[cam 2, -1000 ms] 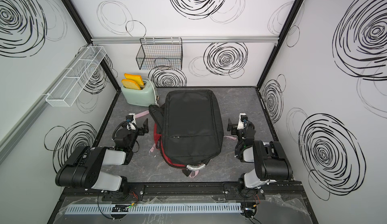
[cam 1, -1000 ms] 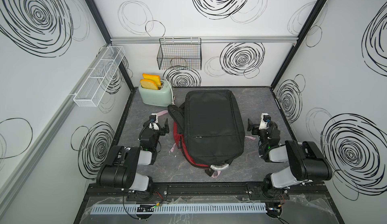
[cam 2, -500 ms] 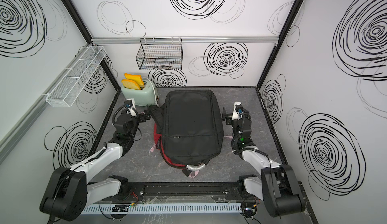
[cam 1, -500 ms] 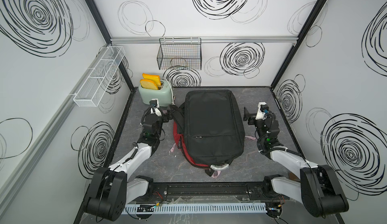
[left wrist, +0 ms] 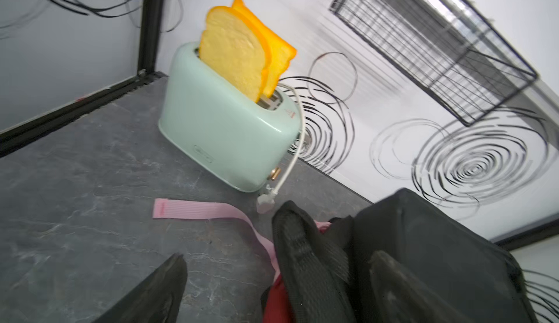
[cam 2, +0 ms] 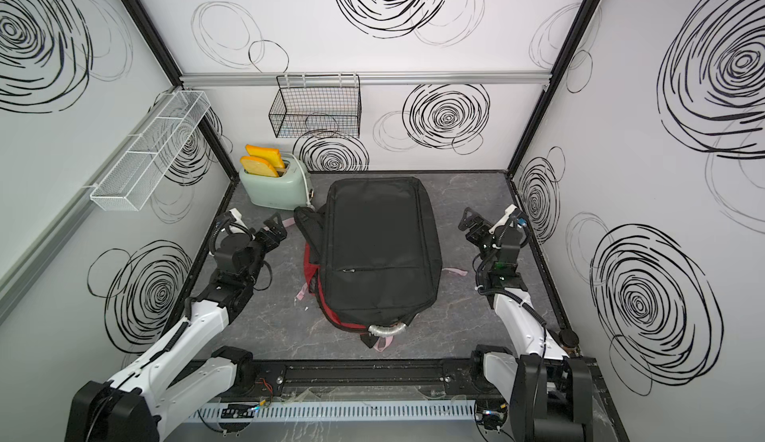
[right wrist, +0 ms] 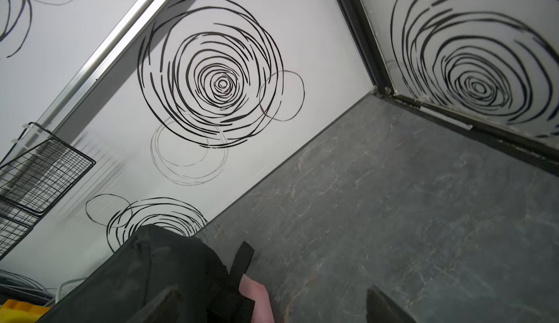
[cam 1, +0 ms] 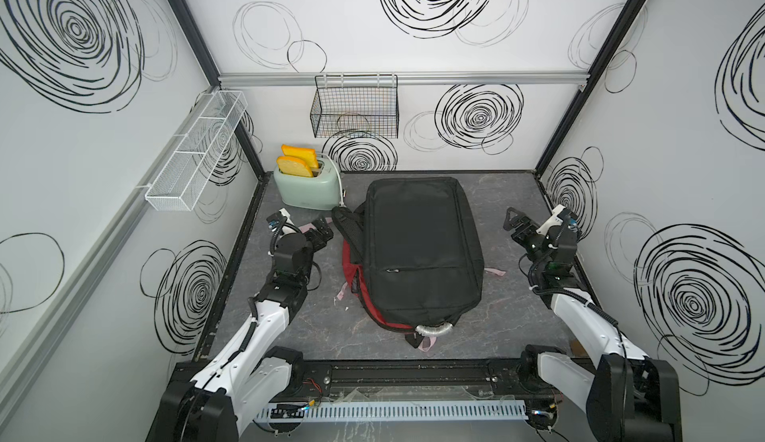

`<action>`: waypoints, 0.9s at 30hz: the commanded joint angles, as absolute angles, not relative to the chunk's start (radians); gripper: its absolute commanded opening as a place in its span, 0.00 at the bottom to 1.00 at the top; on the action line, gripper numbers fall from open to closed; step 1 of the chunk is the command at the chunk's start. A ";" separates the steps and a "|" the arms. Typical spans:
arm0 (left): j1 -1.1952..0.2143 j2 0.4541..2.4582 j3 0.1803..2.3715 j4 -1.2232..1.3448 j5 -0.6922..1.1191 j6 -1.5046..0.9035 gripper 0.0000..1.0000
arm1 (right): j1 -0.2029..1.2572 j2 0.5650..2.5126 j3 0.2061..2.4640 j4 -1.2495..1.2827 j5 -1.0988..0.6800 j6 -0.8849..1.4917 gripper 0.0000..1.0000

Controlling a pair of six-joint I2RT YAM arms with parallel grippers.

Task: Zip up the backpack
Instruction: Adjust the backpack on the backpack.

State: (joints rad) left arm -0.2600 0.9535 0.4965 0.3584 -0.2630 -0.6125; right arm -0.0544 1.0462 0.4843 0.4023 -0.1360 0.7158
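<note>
A black backpack (cam 1: 418, 245) (cam 2: 376, 245) lies flat in the middle of the table. Along its left and near edges it gapes, showing red lining (cam 1: 352, 266) (cam 2: 312, 268). My left gripper (cam 1: 322, 232) (cam 2: 275, 229) hovers open just left of the pack's far left corner. In the left wrist view the left gripper (left wrist: 279, 259) straddles a black mesh shoulder strap (left wrist: 302, 264) without touching it. My right gripper (cam 1: 514, 222) (cam 2: 470, 224) is open near the right wall, apart from the pack. In the right wrist view the right gripper (right wrist: 272, 291) has the pack's corner (right wrist: 136, 270) beside one finger.
A mint toaster (cam 1: 306, 187) with two bread slices stands at the back left, with its white cord (left wrist: 290, 161) by the pack. Pink straps (left wrist: 196, 209) (cam 1: 494, 271) lie on the table. A black wire basket (cam 1: 354, 111) and a white wire shelf (cam 1: 194, 158) hang on the walls.
Both arms have unfolded and raised their grippers. The left gripper stayed near the pack's far left corner, the right one near the right wall. Both stayed open.
</note>
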 commanded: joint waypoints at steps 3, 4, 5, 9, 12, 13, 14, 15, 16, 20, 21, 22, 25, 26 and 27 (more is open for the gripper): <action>-0.427 1.020 0.491 0.564 -0.342 -0.536 0.98 | 0.216 1.051 0.641 0.268 0.033 0.538 0.99; -0.469 1.045 0.487 0.581 -0.371 -0.515 0.98 | 0.309 1.067 0.663 0.253 0.140 0.470 0.99; -0.509 1.065 0.479 0.629 -0.402 -0.491 0.98 | 0.384 1.086 0.685 0.238 0.240 0.430 0.99; -0.604 1.116 0.453 0.675 -0.466 -0.395 0.98 | 0.506 1.211 0.799 0.131 0.461 0.376 0.99; -0.583 1.081 0.434 0.654 -0.366 -0.328 0.98 | 0.506 1.290 0.885 0.004 0.590 0.424 0.99; -0.577 1.055 0.419 0.650 -0.365 -0.326 0.98 | 0.508 1.309 0.904 -0.030 0.643 0.448 0.99; -0.566 1.025 0.401 0.656 -0.366 -0.335 0.98 | 0.507 1.322 0.913 -0.053 0.681 0.471 0.99; -0.551 0.989 0.373 0.671 -0.364 -0.352 0.98 | 0.507 1.333 0.918 -0.073 0.707 0.491 0.99; -0.529 0.955 0.343 0.692 -0.339 -0.368 0.98 | 0.506 1.337 0.920 -0.081 0.720 0.503 0.99; -0.453 0.888 0.314 0.654 -0.298 -0.408 0.98 | 0.506 1.333 0.906 -0.046 0.676 0.485 0.99; -0.436 0.889 0.317 0.642 -0.294 -0.419 0.98 | 0.505 1.332 0.901 -0.027 0.650 0.475 0.99; -0.422 0.893 0.315 0.639 -0.283 -0.422 0.98 | 0.505 1.329 0.886 0.009 0.602 0.452 0.99; -0.403 0.931 0.321 0.645 -0.244 -0.453 0.98 | 0.506 1.327 0.851 0.075 0.512 0.451 0.99; -0.403 0.943 0.325 0.647 -0.237 -0.454 0.98 | 0.504 1.327 0.843 0.090 0.486 0.454 0.99; -0.402 0.958 0.331 0.647 -0.230 -0.454 0.98 | 0.505 1.330 0.836 0.104 0.459 0.453 0.99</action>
